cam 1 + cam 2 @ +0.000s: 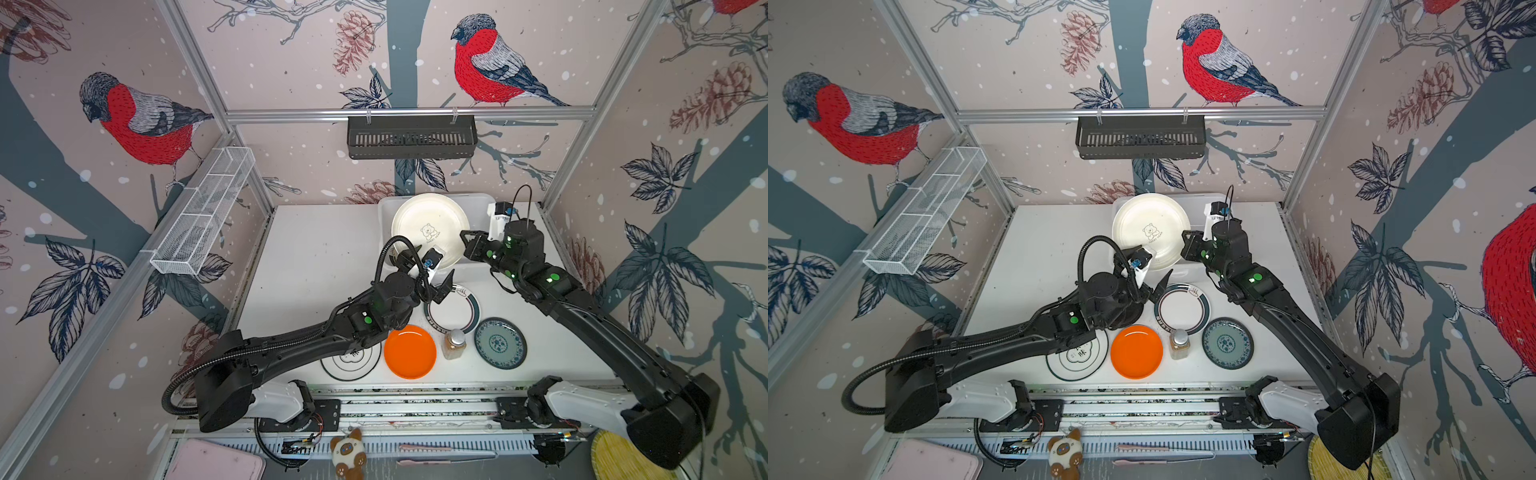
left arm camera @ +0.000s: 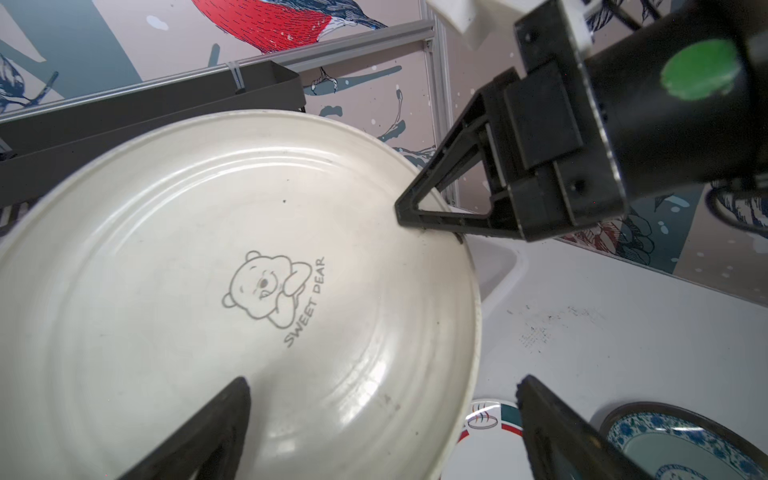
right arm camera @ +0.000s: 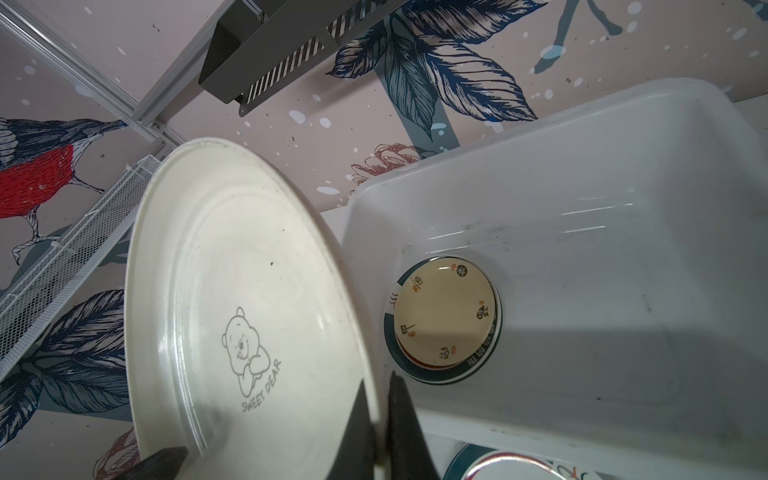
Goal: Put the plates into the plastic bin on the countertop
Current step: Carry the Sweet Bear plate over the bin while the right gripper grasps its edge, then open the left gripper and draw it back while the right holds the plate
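Observation:
A large cream plate (image 1: 430, 230) with a bear emblem hangs tilted over the white plastic bin (image 1: 384, 208) at the back of the countertop (image 1: 316, 257). My right gripper (image 3: 379, 380) is shut on its rim. My left gripper (image 2: 382, 384) stands open at the plate's near edge, its fingers apart from it. Inside the bin (image 3: 582, 249) a small cream plate (image 3: 446, 316) lies on a teal-rimmed one. On the countertop lie a teal-rimmed white plate (image 1: 453, 309), an orange plate (image 1: 410, 352), a blue-green patterned plate (image 1: 500, 343) and a black-ringed emblem plate (image 1: 351, 361), partly under my left arm.
A small amber bottle (image 1: 454, 344) stands between the orange and patterned plates. A black slotted rack (image 1: 411, 137) hangs on the back wall above the bin. A white wire basket (image 1: 203, 212) is fixed to the left wall.

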Available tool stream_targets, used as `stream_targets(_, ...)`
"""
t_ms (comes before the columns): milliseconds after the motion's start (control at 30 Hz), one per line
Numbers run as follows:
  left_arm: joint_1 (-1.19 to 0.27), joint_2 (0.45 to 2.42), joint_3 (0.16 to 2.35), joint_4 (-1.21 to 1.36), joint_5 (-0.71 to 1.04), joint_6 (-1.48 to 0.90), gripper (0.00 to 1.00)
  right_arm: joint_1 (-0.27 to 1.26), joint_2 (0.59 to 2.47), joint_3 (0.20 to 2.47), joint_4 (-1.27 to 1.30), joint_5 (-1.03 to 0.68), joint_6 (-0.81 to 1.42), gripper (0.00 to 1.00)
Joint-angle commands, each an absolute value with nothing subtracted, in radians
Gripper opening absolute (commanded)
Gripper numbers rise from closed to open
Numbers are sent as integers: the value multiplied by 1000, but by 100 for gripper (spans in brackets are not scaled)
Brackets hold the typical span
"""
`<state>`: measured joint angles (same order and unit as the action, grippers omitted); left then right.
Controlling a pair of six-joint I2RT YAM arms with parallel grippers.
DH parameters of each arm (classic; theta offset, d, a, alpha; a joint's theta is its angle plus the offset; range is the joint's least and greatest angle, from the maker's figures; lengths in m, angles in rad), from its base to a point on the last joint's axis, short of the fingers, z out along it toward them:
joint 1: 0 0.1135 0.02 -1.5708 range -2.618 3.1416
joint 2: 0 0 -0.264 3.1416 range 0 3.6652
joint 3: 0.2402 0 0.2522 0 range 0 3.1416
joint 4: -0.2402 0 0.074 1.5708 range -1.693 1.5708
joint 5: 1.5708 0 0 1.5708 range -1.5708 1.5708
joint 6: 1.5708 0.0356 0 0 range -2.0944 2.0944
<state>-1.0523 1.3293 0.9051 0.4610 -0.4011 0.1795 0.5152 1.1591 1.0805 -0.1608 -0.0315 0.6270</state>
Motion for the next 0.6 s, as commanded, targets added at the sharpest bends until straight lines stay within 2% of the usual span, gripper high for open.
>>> stream_targets(0, -1052, 1308, 900, 511, -440, 165, 99, 506, 1165, 1098, -146, 11, 606, 0)
stream_targets(200, -1039, 1245, 887, 450, -391, 61, 99, 442, 1242, 1149, -140, -20, 521, 0)
stream_targets(300, -994, 1167, 847, 435, -300, -16, 99, 414, 1344, 1252, -213, -38, 460, 0)
stream_targets(433, -814, 1091, 812, 348, -79, -144, 99, 398, 1459, 1346, -277, -64, 427, 0)
stream_targets(567, -660, 1020, 771, 327, 118, -216, 98, 392, 1507, 1346, -219, -83, 416, 0)
